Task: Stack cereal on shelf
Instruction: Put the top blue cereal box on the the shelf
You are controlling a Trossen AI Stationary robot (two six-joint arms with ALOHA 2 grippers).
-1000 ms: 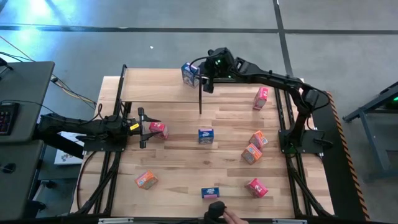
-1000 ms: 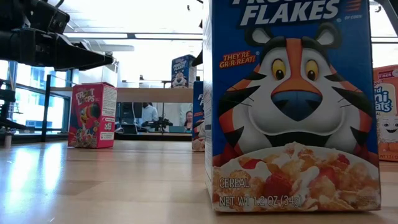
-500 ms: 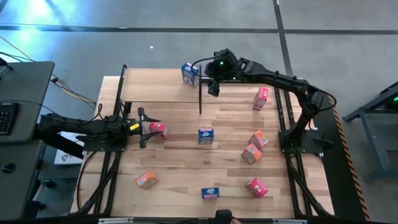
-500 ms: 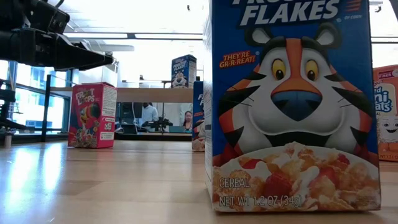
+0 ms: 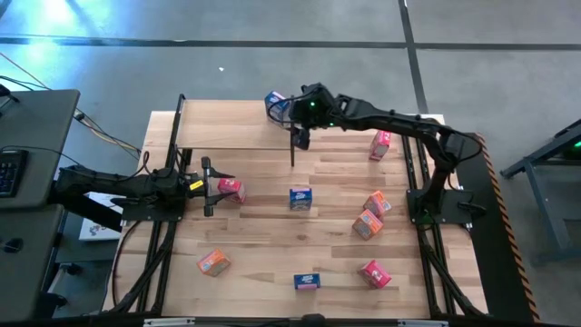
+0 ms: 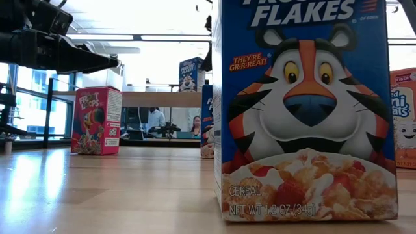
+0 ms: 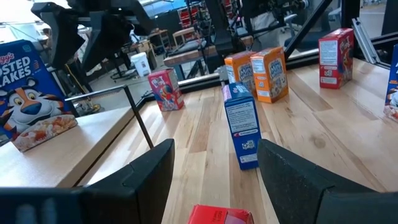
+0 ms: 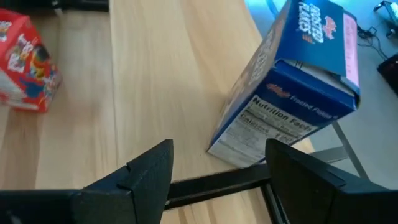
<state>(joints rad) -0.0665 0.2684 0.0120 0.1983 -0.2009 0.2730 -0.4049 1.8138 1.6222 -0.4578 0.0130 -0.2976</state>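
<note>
A blue cereal box (image 5: 275, 105) stands on the shelf (image 5: 227, 124) near its back edge, left of the middle. My right gripper (image 5: 298, 137) hovers open just beside that box, which fills the right wrist view (image 8: 292, 93) beyond the spread fingers (image 8: 217, 149). At the table's left my left gripper (image 5: 209, 186) is open, with a pink-red box (image 5: 231, 189) right in front of its fingertips and not pinched (image 7: 217, 214). Other cereal boxes lie loose on the table: blue (image 5: 300, 198), orange (image 5: 377, 203), orange (image 5: 367, 223), pink-red (image 5: 380, 143).
Near the front edge lie an orange box (image 5: 213, 263), a blue box (image 5: 307, 282) and a pink-red box (image 5: 374, 273). A thin black shelf post (image 5: 292, 150) stands close under the right gripper. A desk with a keyboard (image 5: 9, 168) is at the far left.
The right gripper has pulled back a little from the blue box on the shelf, toward the black post. A hand at the table's near edge has gone. The left arm is still.
</note>
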